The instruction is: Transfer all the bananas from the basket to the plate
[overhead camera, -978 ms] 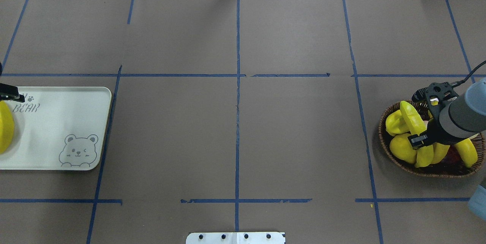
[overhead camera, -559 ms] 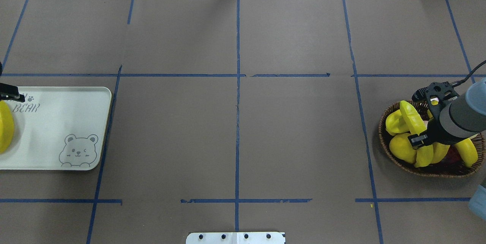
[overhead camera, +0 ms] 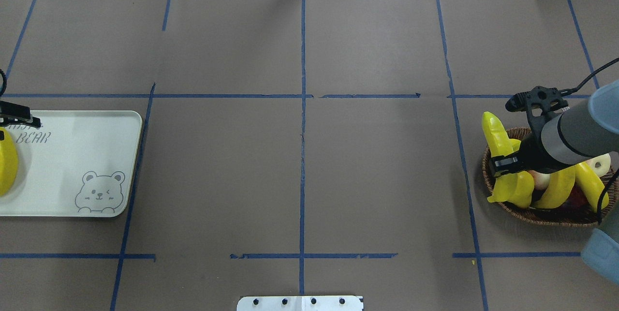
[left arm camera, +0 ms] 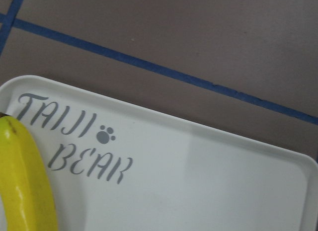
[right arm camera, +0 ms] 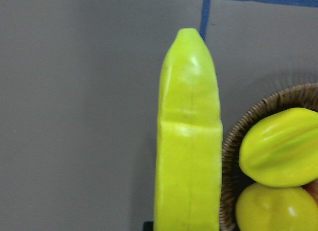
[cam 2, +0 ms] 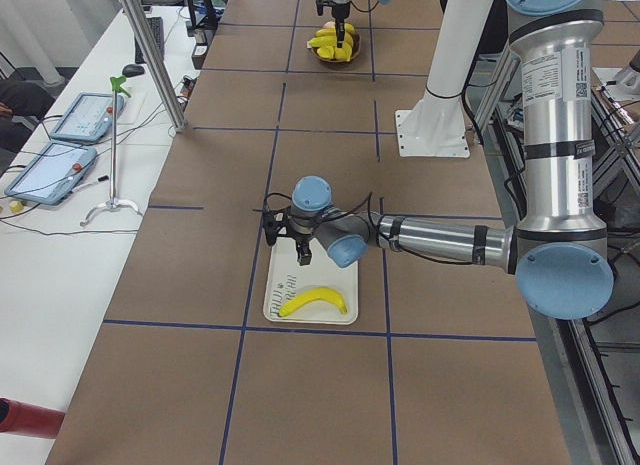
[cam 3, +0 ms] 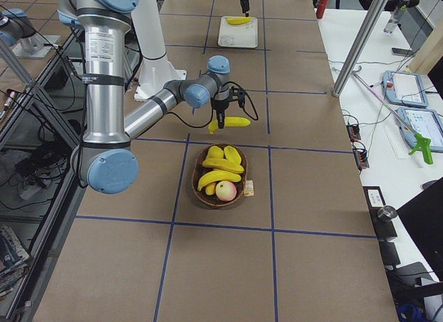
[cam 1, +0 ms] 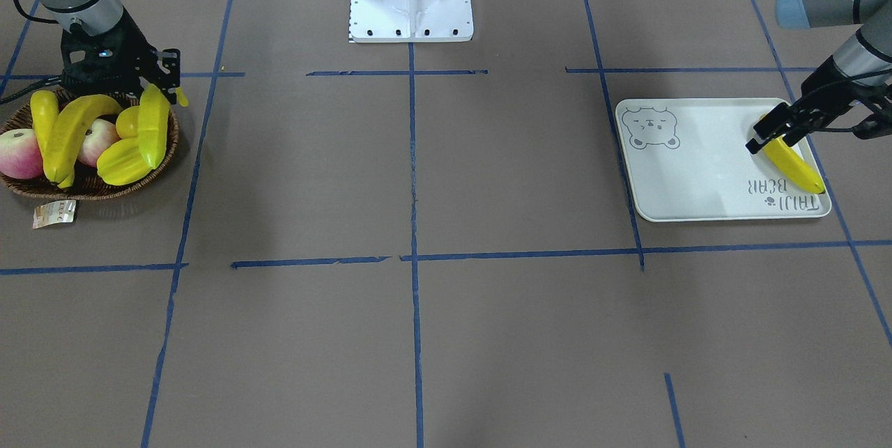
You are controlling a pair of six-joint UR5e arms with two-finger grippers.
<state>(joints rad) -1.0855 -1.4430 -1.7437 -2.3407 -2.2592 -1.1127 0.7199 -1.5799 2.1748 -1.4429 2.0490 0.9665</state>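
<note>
So, front-facing view first. The held banana (cam 1: 153,131) is pinched near its robot-side end by the right gripper (cam 1: 157,86). It's kept over the basket (cam 1: 83,191) rim on the plate side. Its long axis is run from the robot toward the operators, free tip aimed at the operators. The plate banana (cam 1: 793,166) is laid flat at the outer end of the plate (cam 1: 697,169), long axis slanted. One end of it is overlapped by the left gripper (cam 1: 766,131), and those jaws are spread.

Overhead view: the held banana's tip is pointed away from the robot and stuck out past the rim, over the table (overhead camera: 387,166). A second ago it was held low among the fruit, inside the rim. Since then it's been raised and carried toward the table's middle. The left gripper and plate banana are barely shifted.

Left side view: the plate banana is seen lying clear of the left gripper.

Right side view: the held banana is kept level.

Right wrist view: the held banana is pointed straight up the view, beside the rim.

Counted in the front-facing view: four bananas are found, one held, one on the plate, two (cam 1: 43,120) (cam 1: 73,124) in the basket. Two apples (cam 1: 17,155) (cam 1: 94,141), one starfruit (cam 1: 118,161), one round fruit (cam 1: 127,122) and one tag (cam 1: 54,214) are also seen.
</note>
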